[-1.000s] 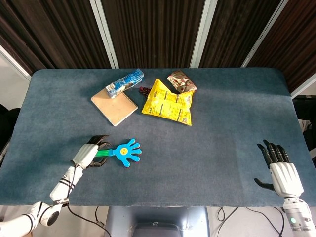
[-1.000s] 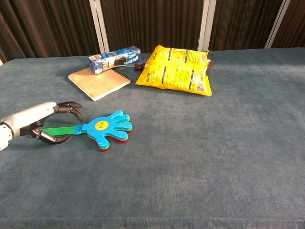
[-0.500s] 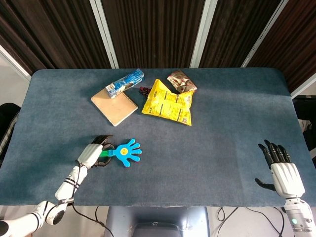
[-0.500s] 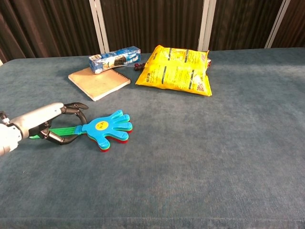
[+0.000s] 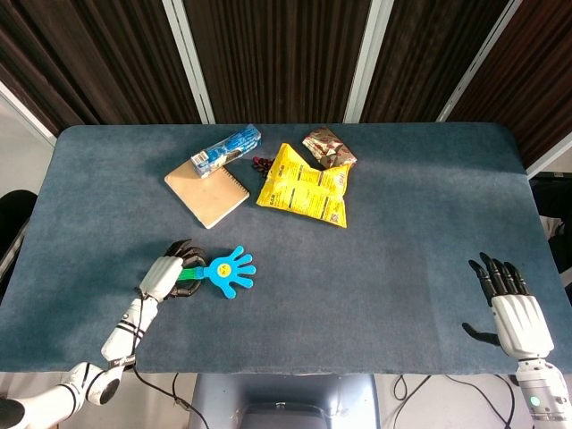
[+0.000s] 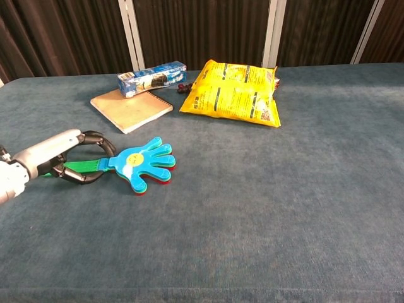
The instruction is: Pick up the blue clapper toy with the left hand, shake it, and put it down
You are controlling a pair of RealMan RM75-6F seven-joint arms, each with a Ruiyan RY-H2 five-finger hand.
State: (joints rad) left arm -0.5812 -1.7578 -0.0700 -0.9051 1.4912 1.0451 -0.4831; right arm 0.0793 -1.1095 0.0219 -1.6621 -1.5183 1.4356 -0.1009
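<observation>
The blue clapper toy (image 6: 144, 166) lies near the front-left part of the desk (image 6: 284, 208), its palm end pointing toward the middle and its green handle (image 6: 85, 166) running back toward the left edge. The left hand (image 6: 60, 159) has its dark fingers (image 6: 95, 140) curled round that handle, closing on it, while the toy's palm rests on the cloth, possibly just tipping up. To do this step well, the grip should settle firmly on the handle well behind the palm, so the stacked plates can swing freely when shaken, and the lift should go straight up. The right hand (image 5: 511, 308) rests empty near the front-right corner, fingers spread.
</observation>
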